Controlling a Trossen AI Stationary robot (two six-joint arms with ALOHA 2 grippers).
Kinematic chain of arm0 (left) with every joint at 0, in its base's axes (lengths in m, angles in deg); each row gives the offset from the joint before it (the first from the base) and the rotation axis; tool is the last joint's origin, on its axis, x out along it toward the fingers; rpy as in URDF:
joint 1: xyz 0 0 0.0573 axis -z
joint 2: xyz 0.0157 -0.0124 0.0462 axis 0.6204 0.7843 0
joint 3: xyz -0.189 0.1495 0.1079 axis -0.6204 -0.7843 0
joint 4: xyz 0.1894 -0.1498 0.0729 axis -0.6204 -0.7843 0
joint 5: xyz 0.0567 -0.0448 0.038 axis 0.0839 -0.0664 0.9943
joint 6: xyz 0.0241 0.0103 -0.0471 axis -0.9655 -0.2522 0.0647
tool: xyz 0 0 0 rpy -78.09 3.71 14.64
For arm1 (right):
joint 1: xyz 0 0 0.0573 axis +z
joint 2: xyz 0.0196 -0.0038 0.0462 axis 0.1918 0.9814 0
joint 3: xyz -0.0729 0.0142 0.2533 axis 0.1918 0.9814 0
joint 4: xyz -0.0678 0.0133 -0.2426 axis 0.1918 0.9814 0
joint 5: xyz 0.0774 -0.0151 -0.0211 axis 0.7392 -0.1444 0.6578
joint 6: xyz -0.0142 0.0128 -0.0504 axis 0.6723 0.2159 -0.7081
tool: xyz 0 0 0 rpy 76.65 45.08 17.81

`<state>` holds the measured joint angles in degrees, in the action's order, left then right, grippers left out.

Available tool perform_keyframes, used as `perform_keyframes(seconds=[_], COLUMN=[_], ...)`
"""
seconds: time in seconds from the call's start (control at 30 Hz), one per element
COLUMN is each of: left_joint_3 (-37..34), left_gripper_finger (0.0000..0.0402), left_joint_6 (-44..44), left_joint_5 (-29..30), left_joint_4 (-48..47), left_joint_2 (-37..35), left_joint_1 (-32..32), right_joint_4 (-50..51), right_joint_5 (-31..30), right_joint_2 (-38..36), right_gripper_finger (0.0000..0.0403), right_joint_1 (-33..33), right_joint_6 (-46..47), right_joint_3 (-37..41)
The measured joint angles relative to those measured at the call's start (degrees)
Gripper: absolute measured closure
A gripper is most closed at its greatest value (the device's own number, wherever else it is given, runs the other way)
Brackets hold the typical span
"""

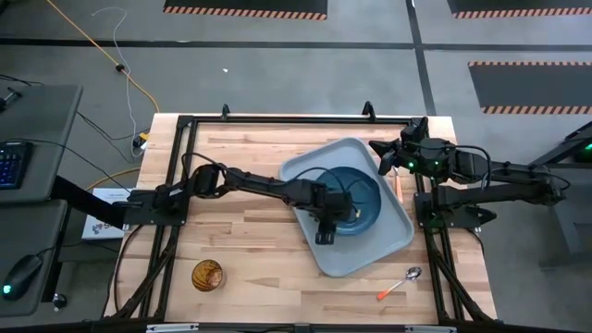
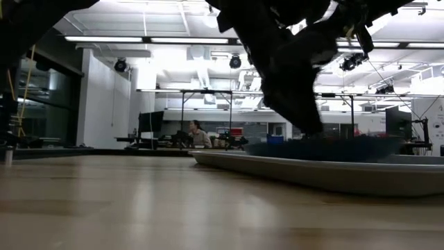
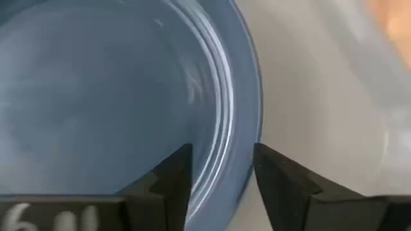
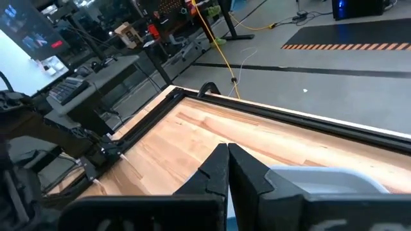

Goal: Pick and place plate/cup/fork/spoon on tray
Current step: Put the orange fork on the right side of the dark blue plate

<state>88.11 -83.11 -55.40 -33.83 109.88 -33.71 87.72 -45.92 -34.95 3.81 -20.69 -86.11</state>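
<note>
The dark teal-blue plate (image 1: 361, 194) lies in the pale grey-blue tray (image 1: 370, 250) at the table's right middle; both show in the low view, plate (image 2: 347, 148) on tray (image 2: 312, 173). My left gripper (image 1: 324, 233) is down at the plate's near-left rim, partly open around it. My right gripper (image 1: 377, 151) is shut and empty over the tray's far right corner. The brown cup (image 1: 207, 275) stands near the table's front left. The spoon (image 1: 403, 280) lies on the table in front of the tray. The fork lies beside the tray's right edge. My left gripper (image 3: 221, 154) has the plate's raised rim (image 3: 241, 128) between its two fingers, one finger (image 3: 173, 176) inside the plate and one (image 3: 279, 183) outside it. The fingers come from above, pointing down, across the rim. The plate lies on the tray.
The fork's thin orange handle (image 1: 398, 182) shows beside the tray's right edge, partly under my right arm. Black frame rails (image 1: 277, 120) run around the table. Bare wood (image 1: 250, 240) lies left of the tray. A person (image 2: 199, 134) sits far off in the room.
</note>
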Motion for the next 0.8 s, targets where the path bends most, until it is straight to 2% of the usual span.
perform_keyframes(seconds=[0.23, 0.43, 0.5, 0.6, 0.8], left_joint_3=[7.41, 4.08, 0.62, -7.49, -31.14], left_gripper_finger=[0.0215, 0.0214, 0.0215, 0.0217, 0.0217], left_joint_6=[0.01, 2.57, 3.17, 5.33, 12.64], left_joint_5=[-1.80, -9.35, -9.34, -9.35, -9.24], left_joint_4=[-14.70, -14.91, -12.53, -3.47, 23.01], left_joint_2=[-0.50, -7.46, -11.86, -20.79, -41.25], left_joint_1=[-4.60, -9.87, -11.39, -13.39, -16.75], right_joint_4=[-0.72, 1.13, 5.39, 14.89, 33.47], right_joint_5=[-0.53, 0.86, 3.22, 8.02, 15.47], right_joint_2=[0.00, -0.21, 0.03, 1.62, 9.10], right_gripper_finger=[0.0402, 0.0390, 0.0369, 0.0320, 0.0216], right_joint_1=[-0.05, -3.31, -5.56, -9.22, -15.51], right_joint_6=[0.97, 2.49, 4.57, 7.96, 14.07], right_joint_3=[0.00, 0.00, 0.00, 0.00, 0.00])
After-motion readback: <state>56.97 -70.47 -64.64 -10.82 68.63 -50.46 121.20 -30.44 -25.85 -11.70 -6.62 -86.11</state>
